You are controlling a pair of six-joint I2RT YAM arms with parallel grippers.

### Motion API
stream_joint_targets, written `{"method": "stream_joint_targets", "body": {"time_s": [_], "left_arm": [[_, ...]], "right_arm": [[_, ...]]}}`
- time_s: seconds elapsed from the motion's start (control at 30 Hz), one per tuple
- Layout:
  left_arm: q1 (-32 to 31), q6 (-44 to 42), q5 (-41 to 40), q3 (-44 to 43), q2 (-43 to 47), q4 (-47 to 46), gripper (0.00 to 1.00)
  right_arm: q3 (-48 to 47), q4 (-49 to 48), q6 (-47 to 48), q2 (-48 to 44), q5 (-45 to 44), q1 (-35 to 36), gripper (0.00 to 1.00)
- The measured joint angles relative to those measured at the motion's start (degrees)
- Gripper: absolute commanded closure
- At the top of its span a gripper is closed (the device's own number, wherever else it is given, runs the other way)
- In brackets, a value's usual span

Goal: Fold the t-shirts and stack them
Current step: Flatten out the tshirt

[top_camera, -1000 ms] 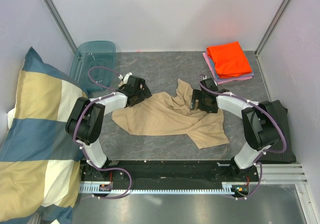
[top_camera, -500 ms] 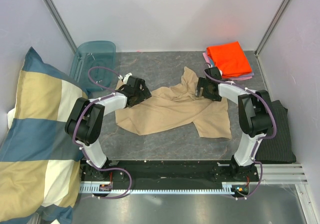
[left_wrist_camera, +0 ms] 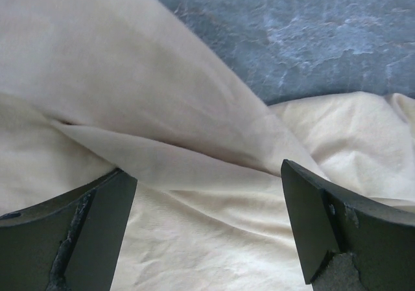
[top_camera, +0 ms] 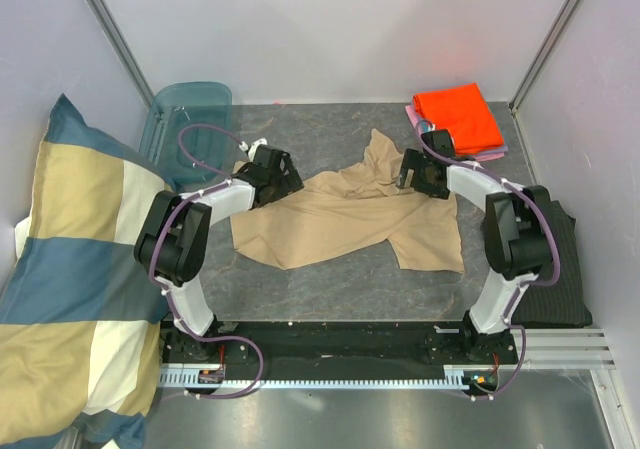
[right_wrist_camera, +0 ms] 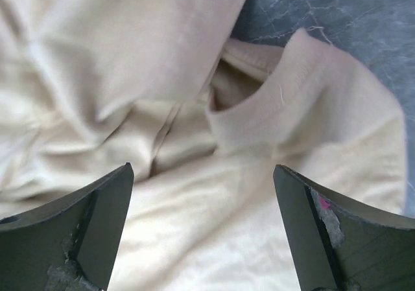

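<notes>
A tan t-shirt (top_camera: 345,214) lies crumpled and partly spread on the grey table. A folded orange t-shirt (top_camera: 458,117) tops a stack at the back right, with pink and blue edges showing under it. My left gripper (top_camera: 283,179) is open over the shirt's left edge; its jaws stand wide apart with tan cloth (left_wrist_camera: 194,226) between them. My right gripper (top_camera: 412,174) is open over the shirt's upper right part, jaws wide above the neckline (right_wrist_camera: 272,109).
A blue-and-cream checked pillow (top_camera: 70,269) fills the left side. A clear blue bin (top_camera: 185,119) stands at the back left. A dark striped cloth (top_camera: 560,269) lies at the right edge. White walls enclose the table.
The shirt has been pulled wider and flatter. My right gripper has moved back and to the right toward the orange stack. My left gripper has stayed in about the same place.
</notes>
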State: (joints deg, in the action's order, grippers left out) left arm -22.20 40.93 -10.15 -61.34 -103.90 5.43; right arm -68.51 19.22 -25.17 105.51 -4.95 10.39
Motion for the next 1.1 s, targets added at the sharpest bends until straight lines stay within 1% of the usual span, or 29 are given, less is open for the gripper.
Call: {"method": "stream_joint_targets", "body": {"time_s": [0.2, 0.33, 0.4, 0.5, 0.67, 0.8, 0.97, 1.1], "left_arm": [[0.11, -3.48, 1.95, -2.47, 0.57, -1.18, 0.00], [0.11, -3.96, 3.48, -1.14, 4.09, -2.25, 0.00], [0.11, -3.93, 3.98, 1.55, 6.86, -3.21, 0.00], [0.09, -3.56, 4.48, 7.82, 11.39, -4.22, 0.00], [-0.07, -1.95, 4.04, 18.67, 17.88, -2.49, 0.00], [-0.07, -0.85, 3.23, 22.27, 21.51, -1.20, 0.00], [-0.07, -0.26, 2.73, 22.08, 19.37, -1.57, 0.00], [0.02, 0.13, 1.49, 18.93, 15.54, -2.38, 0.00]], "right_arm": [[1.70, 1.57, 0.63, -12.31, 2.82, -0.13, 0.02], [4.17, 1.46, 1.01, -20.55, 4.92, 0.04, 0.02], [6.80, 1.51, 1.03, -23.43, 5.42, 0.52, 0.02], [11.39, 2.78, 1.01, -26.10, 5.77, 1.60, 0.02], [18.84, 6.29, -0.17, -30.01, 3.41, 2.91, 0.02], [23.76, 7.74, -2.27, -34.23, 1.05, 2.86, 0.02], [27.80, 8.46, -3.87, -36.89, 0.98, 2.89, 0.02], [29.11, 9.51, -4.46, -39.10, 0.94, 2.89, 0.02]]}}
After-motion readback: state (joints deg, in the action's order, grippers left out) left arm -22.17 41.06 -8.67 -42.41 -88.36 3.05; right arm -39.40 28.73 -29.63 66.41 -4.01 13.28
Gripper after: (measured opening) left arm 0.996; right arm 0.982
